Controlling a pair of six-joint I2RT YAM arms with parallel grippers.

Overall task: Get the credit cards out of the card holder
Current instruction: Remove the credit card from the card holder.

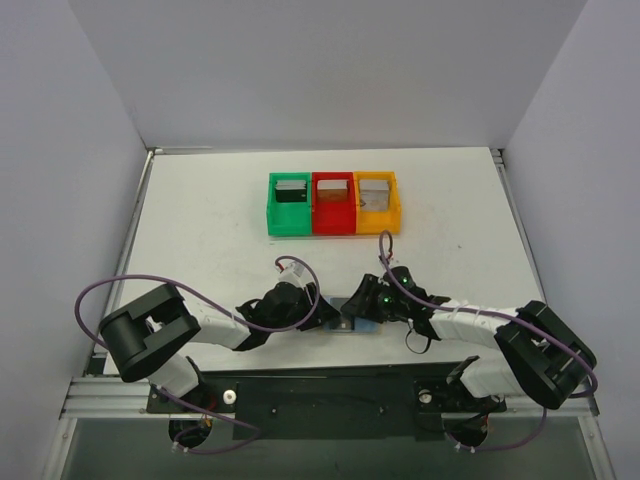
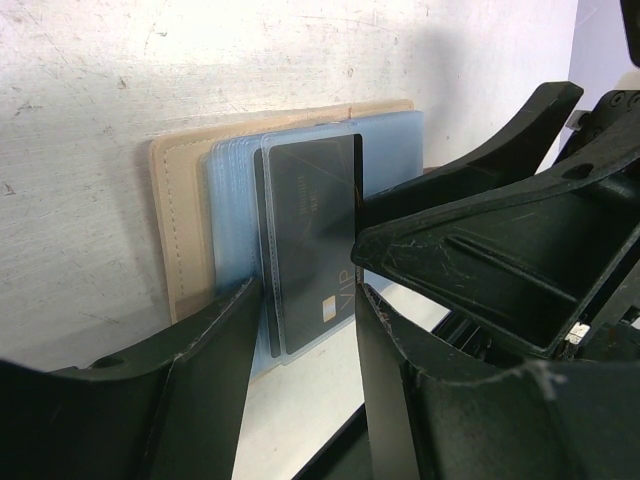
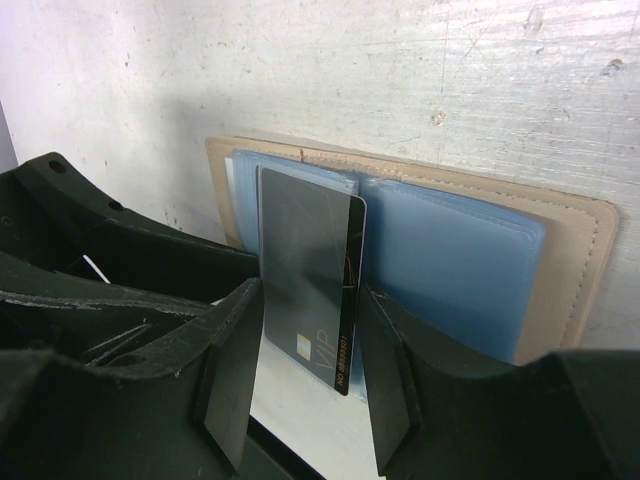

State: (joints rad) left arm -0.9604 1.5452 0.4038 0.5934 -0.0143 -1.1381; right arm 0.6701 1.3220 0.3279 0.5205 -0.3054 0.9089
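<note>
Presently, the card holder (image 3: 450, 260) is seen lying open and flat on the white table (image 1: 200, 230), at about 6 o'clock from the table's middle and just ahead of the arms' bases. Its tan border and two bluish pocket panels are turned upward. A dark credit card (image 2: 310, 200) marked "VIP" is found at the panel lying toward 9 o'clock in the top view. Its far end lies over the pocket and its near end lies about level with the holder's near edge. The right gripper (image 3: 310, 295), brought in from 3 o'clock, is held part open over this card, one finger toward each long edge. The left gripper (image 2: 308, 300), brought in from 9 o'clock, is placed with its fingers on either side of the same card. Whether they press on it or stand just clear cannot be told from the pictures. The two grippers are held close beside each other over the holder. At 12 o'clock from the holder, well apart from it, three bins are lined up touching: a green bin (image 1: 290, 222), a red bin (image 1: 333, 222) and an orange bin (image 1: 376, 222). A blackish card (image 1: 290, 190) is seen in the green one, a brownish card (image 1: 332, 190) in the red one and a grey card (image 1: 374, 190) in the orange one.
</note>
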